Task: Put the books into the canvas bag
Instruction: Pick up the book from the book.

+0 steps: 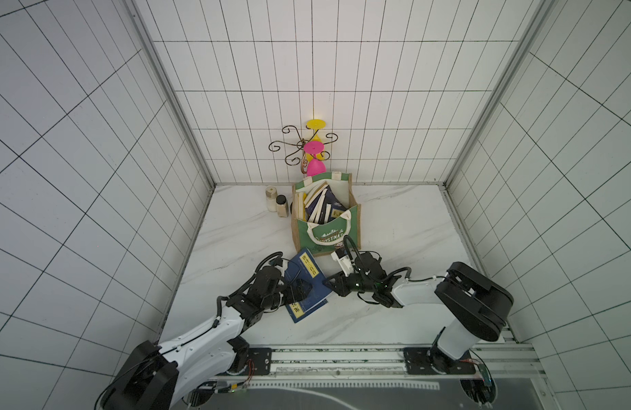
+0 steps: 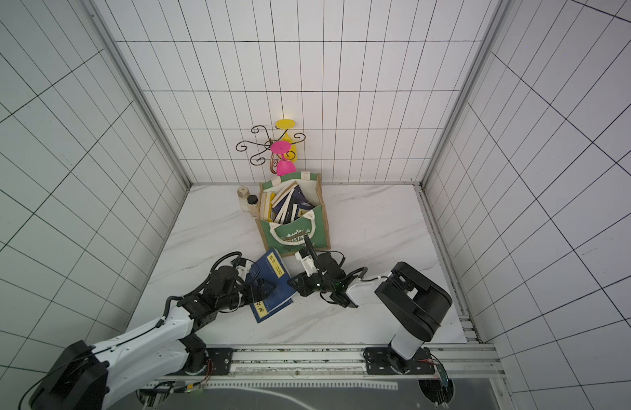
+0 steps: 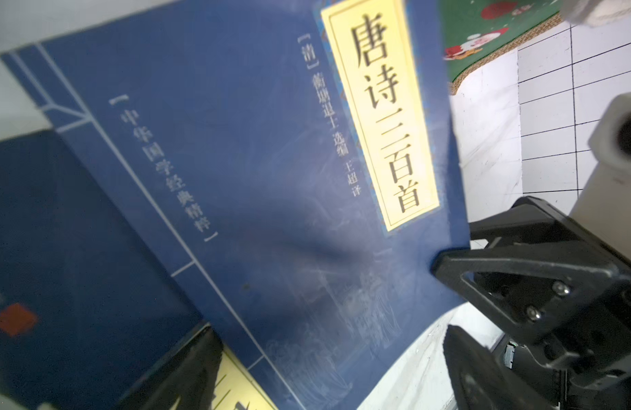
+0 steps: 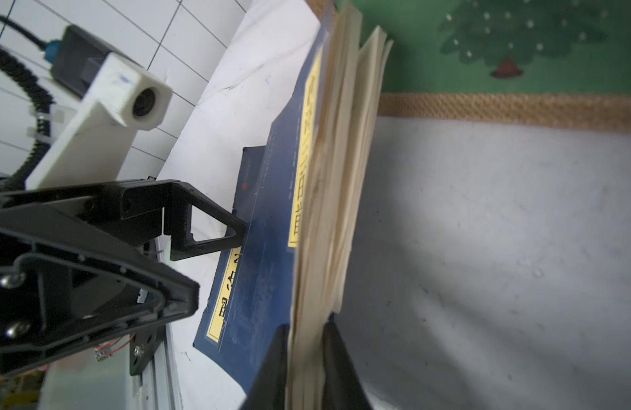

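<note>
Top book [image 1: 308,271]: navy paperback with a yellow label, lying low centre of the frame on a lower book [image 1: 301,312]. Both are on the table [image 1: 395,248], just below the bag [image 1: 355,223].

Right gripper [image 4: 305,372] is clamped on the top book's page edge, one finger on the cover side and one on the far side of the block. Left gripper [image 4: 220,261] has its jaws wide apart and holds nothing. One fingertip sits at the cover, apparently touching it.

Handling, judged:
- Thin and light, but floppy. The pages fan open above the grip in the right wrist view.
- The cover looks glossy, so probably slick.
- A one-edge pinch lets the free side sag and splay. A hold nearer the spine, or deeper over the block, should keep it shut.
- The lower book has no exposed lifted edge and would need sliding or tipping first.

Surroundings:
- The bag stands upright, upper centre, taller than a book. It is already crowded with leaning books [image 1: 321,206].
- A white handle [image 1: 309,230] droops over its near panel and could catch an incoming corner.
- The near wall must be cleared from above, and the open slot looks narrow.
- Two jars [image 1: 271,198] stand just left of the bag.
- A wire rack [image 1: 289,145] with goblets [image 1: 314,147] sits behind it.
- The left gripper on the cover may hinder the lift.
</note>
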Controlling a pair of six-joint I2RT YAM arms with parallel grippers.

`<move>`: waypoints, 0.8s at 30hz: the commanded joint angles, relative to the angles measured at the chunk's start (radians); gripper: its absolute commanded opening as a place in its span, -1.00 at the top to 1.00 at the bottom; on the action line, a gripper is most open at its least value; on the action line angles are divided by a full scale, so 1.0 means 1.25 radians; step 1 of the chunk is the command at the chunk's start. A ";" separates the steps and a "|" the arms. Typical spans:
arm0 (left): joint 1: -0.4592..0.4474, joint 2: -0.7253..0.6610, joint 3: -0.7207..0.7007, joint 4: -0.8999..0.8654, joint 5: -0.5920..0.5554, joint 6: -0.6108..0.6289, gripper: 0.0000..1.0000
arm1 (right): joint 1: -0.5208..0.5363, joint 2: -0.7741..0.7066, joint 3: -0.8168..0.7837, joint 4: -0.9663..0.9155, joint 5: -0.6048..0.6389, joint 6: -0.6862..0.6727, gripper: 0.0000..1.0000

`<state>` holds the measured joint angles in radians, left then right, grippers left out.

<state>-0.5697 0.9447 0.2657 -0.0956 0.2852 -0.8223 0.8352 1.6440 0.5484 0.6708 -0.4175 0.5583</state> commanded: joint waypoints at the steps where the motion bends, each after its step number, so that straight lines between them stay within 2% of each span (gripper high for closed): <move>1: -0.009 -0.008 -0.013 0.003 0.036 -0.019 -0.95 | 0.002 -0.007 -0.017 0.033 -0.073 0.000 0.94; 2: -0.009 -0.010 -0.011 0.001 0.042 -0.022 -0.94 | 0.001 0.001 -0.010 0.028 -0.084 0.002 1.00; 7: -0.009 -0.048 0.018 -0.052 0.036 -0.009 -0.94 | 0.003 -0.008 -0.010 0.005 -0.135 0.001 1.00; 13: -0.008 -0.049 0.066 -0.122 0.039 0.032 -0.95 | 0.002 -0.135 -0.061 -0.056 -0.155 -0.057 1.00; 17: -0.008 -0.055 0.069 -0.124 0.063 0.040 -0.95 | 0.002 -0.234 -0.067 -0.165 -0.146 -0.120 1.00; 24: -0.004 -0.103 0.036 -0.054 0.127 0.044 -0.95 | -0.012 -0.394 -0.104 -0.259 -0.125 -0.158 1.00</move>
<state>-0.5789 0.8406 0.3248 -0.2256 0.3985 -0.7765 0.8284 1.2224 0.4713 0.3851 -0.5545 0.4072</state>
